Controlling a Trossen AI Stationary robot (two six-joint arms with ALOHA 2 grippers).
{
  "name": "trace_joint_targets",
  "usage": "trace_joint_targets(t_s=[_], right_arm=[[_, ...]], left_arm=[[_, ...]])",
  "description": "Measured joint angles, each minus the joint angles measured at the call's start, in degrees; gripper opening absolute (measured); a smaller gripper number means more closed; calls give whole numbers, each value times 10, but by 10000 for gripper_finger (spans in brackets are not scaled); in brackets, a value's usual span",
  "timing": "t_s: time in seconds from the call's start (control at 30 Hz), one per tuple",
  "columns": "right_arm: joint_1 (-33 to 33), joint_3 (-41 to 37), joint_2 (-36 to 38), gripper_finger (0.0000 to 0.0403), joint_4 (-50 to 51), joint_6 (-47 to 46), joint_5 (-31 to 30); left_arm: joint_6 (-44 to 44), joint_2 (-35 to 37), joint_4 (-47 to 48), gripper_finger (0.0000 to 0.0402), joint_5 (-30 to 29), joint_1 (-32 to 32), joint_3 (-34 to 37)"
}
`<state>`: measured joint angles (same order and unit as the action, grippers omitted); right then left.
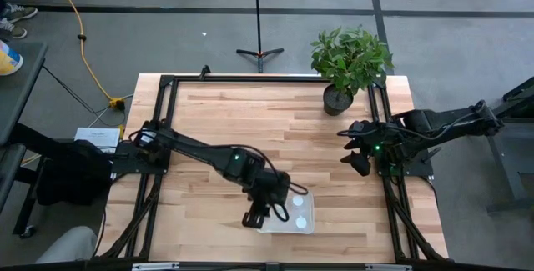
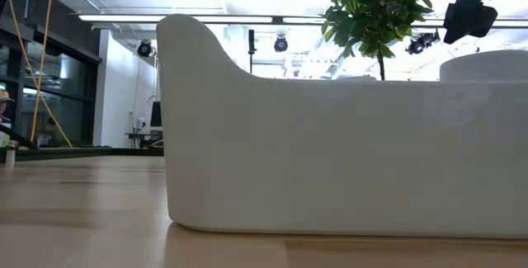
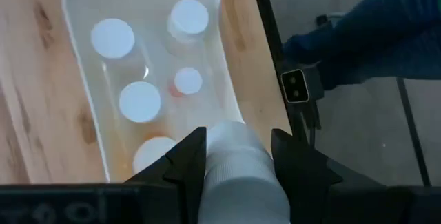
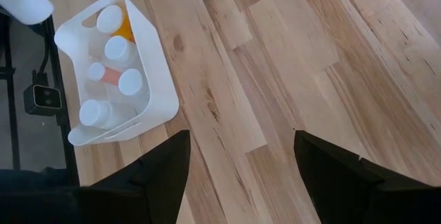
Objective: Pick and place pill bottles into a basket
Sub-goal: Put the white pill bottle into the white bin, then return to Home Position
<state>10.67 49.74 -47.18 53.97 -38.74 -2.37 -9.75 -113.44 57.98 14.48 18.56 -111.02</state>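
Observation:
The basket (image 1: 309, 228) is a translucent white tray near the table's near edge, right of the middle. It holds several white-capped pill bottles (image 3: 140, 101), standing cap up, with an orange tinge by one (image 4: 124, 27). My left gripper (image 1: 260, 213) is over the tray's left end, shut on one more white pill bottle (image 3: 234, 158). My right gripper (image 1: 355, 154) waits open and empty by the table's right edge, well clear of the tray (image 4: 162, 93). In the low view the tray's wall (image 2: 330, 161) fills much of the picture. My left gripper pinches the white bottle by its round sides (image 3: 215, 156) between its two fingers (image 3: 182, 165). The fingers come from above, pointing down. The bottle's free end (image 3: 227, 131) sticks out past the fingertips over the tray's end rim. I cannot tell whether it touches the tray.
A potted plant in a black pot (image 1: 338, 98) stands at the table's far right. A small black camera box (image 3: 295, 86) sits at the near edge beside the tray. A person's blue-clad limb (image 3: 372, 38) shows beyond that edge. Bare wood lies left of and beyond the tray.

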Motion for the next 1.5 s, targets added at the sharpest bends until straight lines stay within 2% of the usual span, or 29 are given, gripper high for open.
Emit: trace_joint_targets(t_s=[0.43,0.67,1.0,1.27,1.5], right_arm=[[0,0,0,250,-3,-28,-5],[0,0,0,250,-2,-33,-2],[0,0,0,250,-2,-35,4],[0,0,0,250,2,-33,17],[0,0,0,250,2,-26,22]], left_arm=[[-5,-72,-28,181,-19,30,1],[21,-100,-22,181,-73,28,1],[40,-124,-18,183,-90,28,1],[50,-124,-25,260,-99,28,1],[50,-124,-14,274,-108,23,-6]])
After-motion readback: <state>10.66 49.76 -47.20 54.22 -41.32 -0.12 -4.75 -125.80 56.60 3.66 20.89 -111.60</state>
